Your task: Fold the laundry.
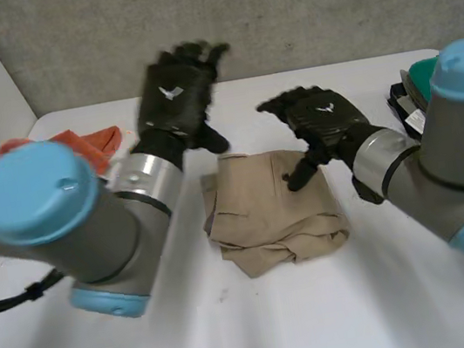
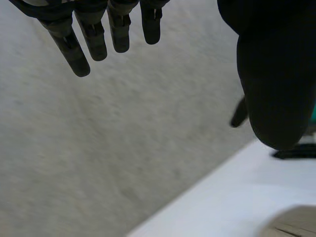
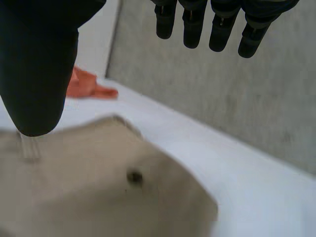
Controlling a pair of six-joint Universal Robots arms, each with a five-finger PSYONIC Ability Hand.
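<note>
1. No word, brand or number can be read in any view.
2. The left robot hand (image 1: 170, 106) bears a small white emblem (image 1: 171, 92) on its back; it is a winged shape with no letters.
3. The right robot hand (image 1: 323, 122) bears a second white emblem (image 1: 325, 108) on its back, also without letters.
4. A white label (image 1: 415, 121) stands on a black object (image 1: 399, 99) at the right edge of the surface (image 1: 325, 318); its print is too small to read.
</note>
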